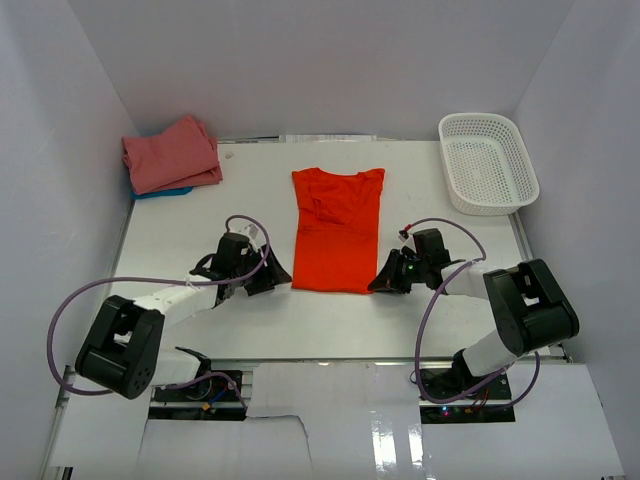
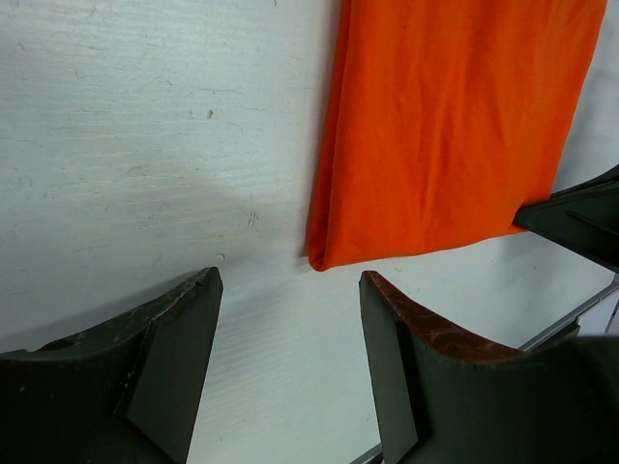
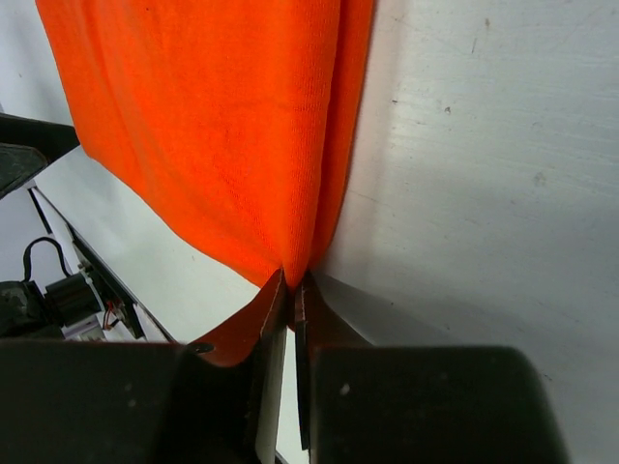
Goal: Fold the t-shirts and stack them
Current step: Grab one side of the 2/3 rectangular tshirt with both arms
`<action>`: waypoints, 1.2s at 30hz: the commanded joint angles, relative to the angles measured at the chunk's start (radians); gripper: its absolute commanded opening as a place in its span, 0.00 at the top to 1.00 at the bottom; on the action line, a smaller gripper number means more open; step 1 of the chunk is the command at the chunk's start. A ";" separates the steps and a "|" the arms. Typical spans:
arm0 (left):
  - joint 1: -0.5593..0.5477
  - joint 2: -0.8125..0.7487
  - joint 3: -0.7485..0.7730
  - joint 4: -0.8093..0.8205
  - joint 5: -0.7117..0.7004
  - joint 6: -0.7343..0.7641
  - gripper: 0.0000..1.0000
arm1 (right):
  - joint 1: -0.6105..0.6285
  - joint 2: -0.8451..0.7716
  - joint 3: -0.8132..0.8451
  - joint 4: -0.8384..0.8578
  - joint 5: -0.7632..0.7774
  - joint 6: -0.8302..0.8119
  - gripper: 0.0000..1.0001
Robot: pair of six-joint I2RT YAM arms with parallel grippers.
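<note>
The white table [image 1: 180,240] carries an orange shirt [image 1: 335,230], folded lengthwise and lying flat at its middle. At the far left corner a blue shirt [image 1: 160,192] lies mostly hidden under a folded pink shirt [image 1: 170,153]. A white mesh basket [image 1: 487,163] stands at the far right corner.

A white table [image 1: 170,232] stands boxed in by plain pale walls [image 1: 300,60] on three sides, evenly lit.
</note>
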 commanded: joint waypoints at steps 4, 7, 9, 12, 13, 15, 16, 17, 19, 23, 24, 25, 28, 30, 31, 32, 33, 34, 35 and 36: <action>0.008 0.027 -0.004 0.078 0.037 -0.010 0.30 | 0.004 0.021 -0.009 -0.035 0.041 -0.038 0.92; 0.008 0.049 -0.008 0.108 0.057 -0.030 0.31 | 0.002 0.017 -0.007 -0.043 0.047 -0.041 0.92; 0.008 0.066 -0.006 0.114 0.069 -0.042 0.31 | 0.004 0.017 -0.007 -0.043 0.049 -0.043 0.92; 0.006 0.080 -0.006 0.125 0.077 -0.045 0.32 | 0.004 0.021 -0.007 -0.046 0.049 -0.046 0.92; 0.006 0.083 -0.008 0.128 0.078 -0.045 0.32 | 0.004 0.021 -0.007 -0.046 0.050 -0.046 0.92; 0.006 0.101 -0.008 0.134 0.084 -0.043 0.33 | 0.004 0.024 -0.009 -0.043 0.049 -0.046 0.92; 0.006 0.107 -0.004 0.137 0.090 -0.042 0.34 | 0.004 0.025 -0.007 -0.043 0.050 -0.044 0.92; 0.006 0.115 -0.003 0.138 0.092 -0.040 0.34 | 0.004 0.027 -0.006 -0.041 0.049 -0.044 0.92; 0.006 0.127 -0.004 0.137 0.091 -0.037 0.35 | 0.004 0.030 -0.002 -0.043 0.047 -0.043 0.92; 0.006 0.142 0.003 0.125 0.084 -0.024 0.36 | 0.004 0.030 0.005 -0.049 0.049 -0.046 0.92; 0.006 0.147 0.005 0.123 0.087 -0.024 0.36 | 0.005 0.031 0.008 -0.052 0.049 -0.046 0.92; 0.005 0.150 0.005 0.125 0.091 -0.024 0.36 | 0.004 0.031 0.010 -0.053 0.049 -0.047 0.92; 0.000 0.162 0.006 0.123 0.092 -0.024 0.37 | 0.004 0.034 0.011 -0.053 0.047 -0.049 0.92; -0.006 0.165 0.005 0.125 0.089 -0.027 0.38 | 0.004 0.034 0.010 -0.053 0.050 -0.047 0.92; -0.008 0.173 0.006 0.125 0.089 -0.027 0.39 | 0.004 0.036 0.010 -0.053 0.050 -0.047 0.92; -0.011 0.176 0.006 0.125 0.089 -0.028 0.39 | 0.004 0.037 0.010 -0.050 0.050 -0.047 0.92; -0.015 0.182 0.006 0.126 0.089 -0.030 0.39 | 0.004 0.039 0.008 -0.049 0.049 -0.049 0.92; -0.018 0.193 0.009 0.126 0.089 -0.030 0.39 | 0.004 0.040 0.008 -0.049 0.049 -0.049 0.92; -0.026 0.198 0.011 0.128 0.086 -0.031 0.40 | 0.004 0.040 0.007 -0.047 0.047 -0.049 0.92; -0.028 0.202 0.012 0.128 0.086 -0.033 0.40 | 0.004 0.040 0.007 -0.047 0.047 -0.049 0.92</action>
